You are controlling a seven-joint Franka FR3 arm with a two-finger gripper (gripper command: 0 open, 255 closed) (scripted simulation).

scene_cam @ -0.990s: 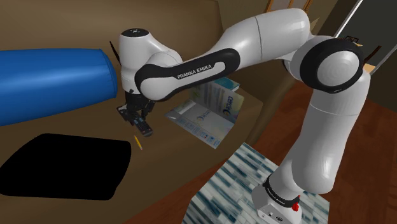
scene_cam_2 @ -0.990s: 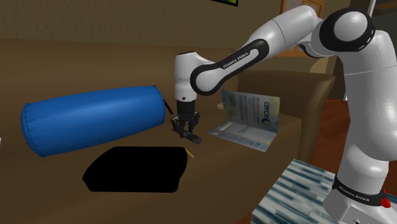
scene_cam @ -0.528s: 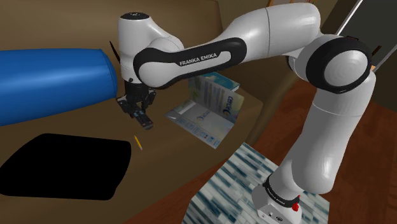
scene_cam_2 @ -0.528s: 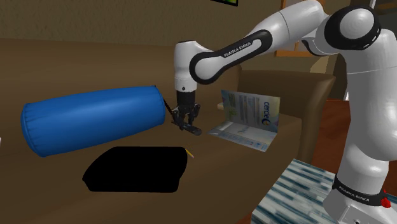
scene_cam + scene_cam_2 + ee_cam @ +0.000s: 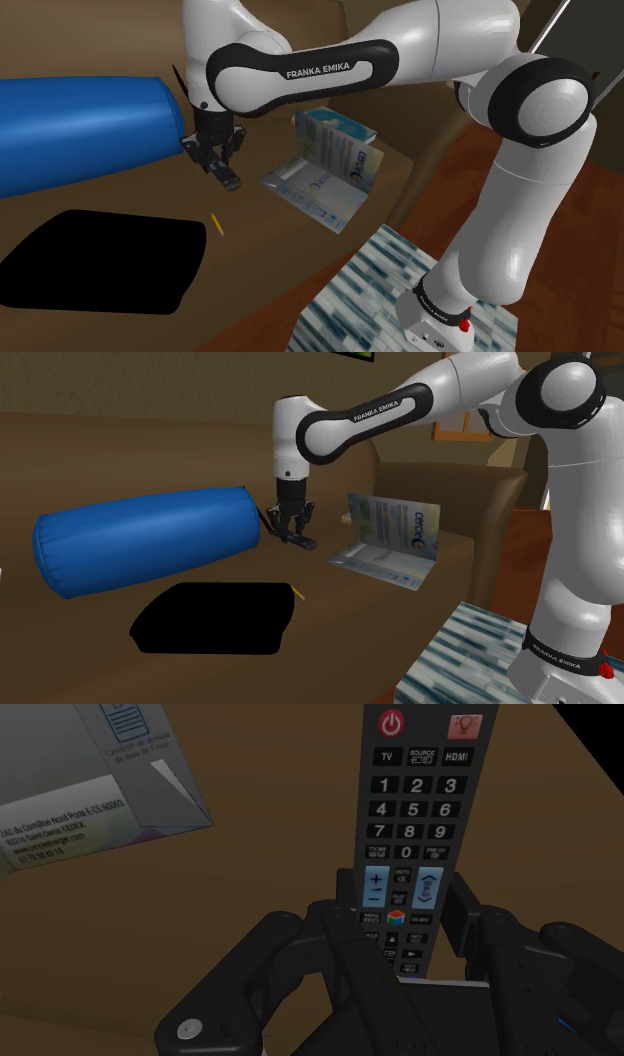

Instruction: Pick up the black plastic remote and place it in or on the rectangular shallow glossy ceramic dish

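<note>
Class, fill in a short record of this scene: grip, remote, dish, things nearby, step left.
grip: gripper shut on the remote
remote: buttons face the wrist camera, power button at the end far from the gripper
dish: flat black shape on the brown surface, apart from the remote
nearby: blue cylinder, open booklet, yellow stick
left: carry the remote to the black shape, set it down

Black claw (image 5: 291, 536) clasping remote (image 5: 303, 542), blue bolster (image 5: 150, 540) beside
</note>
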